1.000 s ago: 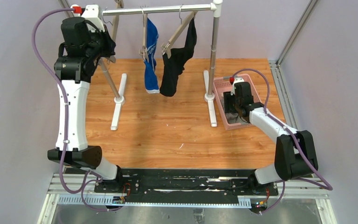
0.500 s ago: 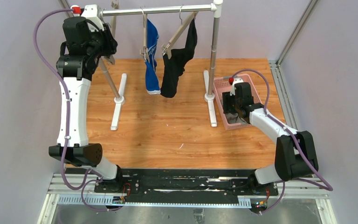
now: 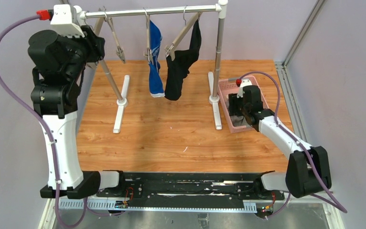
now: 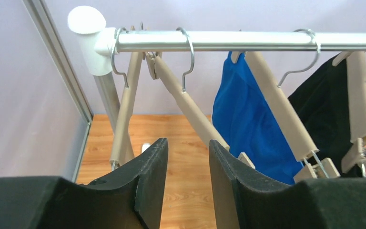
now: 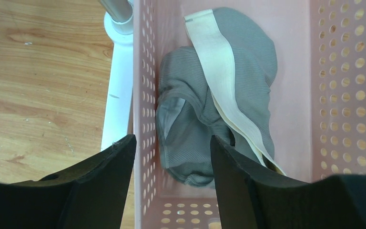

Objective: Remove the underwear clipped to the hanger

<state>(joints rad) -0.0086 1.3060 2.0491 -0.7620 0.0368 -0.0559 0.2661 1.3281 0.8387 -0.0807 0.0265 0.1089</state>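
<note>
My left tool [image 4: 188,145], fingers apart and empty, sat high by the bare hanger [image 4: 190,109] at the far-left corner, placed, I judged, to reach the clipped blue briefs [image 4: 248,124]. My right tool [image 5: 171,140] gaped over the right-edge pink basket [image 5: 343,71] holding the grey briefs [image 5: 248,52]. The black briefs [image 4: 329,105] hung clipped too.

**Blue, black and grey over orange wood**

Here's the bright blue briefs [image 3: 156,71], white lettering on them, and then the plain black briefs [image 3: 178,67], no pattern at all. Beige hangers [image 4: 279,107], a shiny silver rail [image 4: 248,40]. The basket [image 5: 343,86] is pale pink, dotted all over with rows of round holes. The grey briefs [image 5: 190,124] carry a cream waistband [image 5: 219,71]. The table [image 3: 171,133] is warm orange wood-grain, and the walls [image 3: 267,28] are lilac.
</note>
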